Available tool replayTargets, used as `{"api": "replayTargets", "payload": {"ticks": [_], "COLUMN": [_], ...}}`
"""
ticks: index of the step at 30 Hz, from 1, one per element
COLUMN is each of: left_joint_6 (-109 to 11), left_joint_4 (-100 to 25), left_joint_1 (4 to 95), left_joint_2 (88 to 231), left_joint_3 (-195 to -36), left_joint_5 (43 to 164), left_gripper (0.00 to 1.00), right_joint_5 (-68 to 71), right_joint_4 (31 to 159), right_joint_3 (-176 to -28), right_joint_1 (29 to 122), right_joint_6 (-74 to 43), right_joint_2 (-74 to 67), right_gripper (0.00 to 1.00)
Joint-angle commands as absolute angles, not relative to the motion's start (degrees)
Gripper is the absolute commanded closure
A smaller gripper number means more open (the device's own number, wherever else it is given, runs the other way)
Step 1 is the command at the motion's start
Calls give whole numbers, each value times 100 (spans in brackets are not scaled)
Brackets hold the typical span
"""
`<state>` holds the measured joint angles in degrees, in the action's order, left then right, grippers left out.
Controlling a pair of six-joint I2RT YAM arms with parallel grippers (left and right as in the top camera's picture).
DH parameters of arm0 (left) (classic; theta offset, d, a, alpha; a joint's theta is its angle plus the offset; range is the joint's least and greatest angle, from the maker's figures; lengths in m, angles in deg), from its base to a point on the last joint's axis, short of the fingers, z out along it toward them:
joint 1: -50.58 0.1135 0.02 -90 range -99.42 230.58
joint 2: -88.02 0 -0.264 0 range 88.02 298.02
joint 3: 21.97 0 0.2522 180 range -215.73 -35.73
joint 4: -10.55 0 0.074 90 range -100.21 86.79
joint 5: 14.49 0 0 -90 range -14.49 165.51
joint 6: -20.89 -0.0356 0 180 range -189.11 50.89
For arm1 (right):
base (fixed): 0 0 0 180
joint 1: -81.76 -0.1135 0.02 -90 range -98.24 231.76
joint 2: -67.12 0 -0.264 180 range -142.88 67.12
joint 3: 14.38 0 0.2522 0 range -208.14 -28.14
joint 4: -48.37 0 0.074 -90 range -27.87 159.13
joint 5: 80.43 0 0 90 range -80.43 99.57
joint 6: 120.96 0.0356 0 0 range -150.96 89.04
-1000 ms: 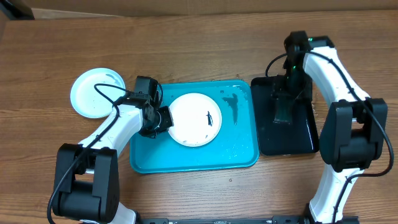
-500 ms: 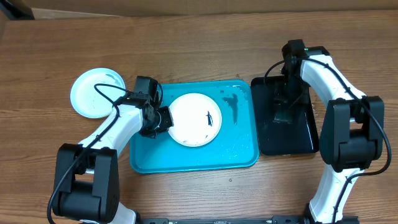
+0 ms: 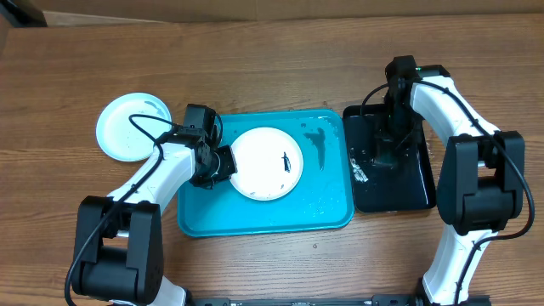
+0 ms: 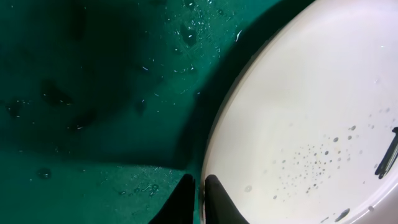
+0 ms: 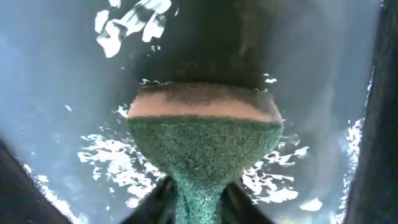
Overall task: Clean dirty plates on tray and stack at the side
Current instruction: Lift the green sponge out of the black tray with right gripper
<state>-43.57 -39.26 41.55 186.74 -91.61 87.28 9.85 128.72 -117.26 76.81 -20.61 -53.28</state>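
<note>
A white plate (image 3: 268, 163) with a dark smudge lies in the turquoise tray (image 3: 255, 225). My left gripper (image 3: 225, 161) pinches its left rim, one finger under the edge and one on the plate; in the left wrist view the gripper (image 4: 200, 200) is shut on the plate (image 4: 311, 112) over the wet tray (image 4: 93, 93). A light blue plate (image 3: 127, 127) rests on the table left of the tray. Over the black tray (image 3: 408, 191), my right gripper (image 3: 387, 155) is shut on a green-and-orange sponge (image 5: 205, 134), squeezing its near end narrow between the gripper (image 5: 199, 202) fingers.
The glossy black tray (image 5: 62, 74) holds a film of water with bright ripples around the sponge. It stands directly right of the turquoise tray, rims almost touching. Bare wooden table lies behind and in front of both trays.
My right gripper has closed on the sponge in the black tray and moved slightly down; white water glints now show at that tray's left side. The left arm and white plate have not moved.
</note>
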Motion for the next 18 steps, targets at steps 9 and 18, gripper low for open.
{"api": "replayTargets", "payload": {"ticks": [9, 18], "left_joint_6": [-4429, -4425], "left_joint_4": [-3931, -3992], "left_joint_1": [4117, 4117], "left_joint_2": [18757, 18759], "left_joint_3": [-9213, -9213], "left_joint_5": [8710, 8715], "left_gripper": [89, 96], "right_joint_5": [950, 950], "right_joint_4": [12848, 13132], "right_joint_3": [-11569, -11999], "right_joint_1": [7695, 7695], "right_joint_6": [-2043, -2050], "right_joint_2": [-5253, -5026], "right_gripper": [88, 96]}}
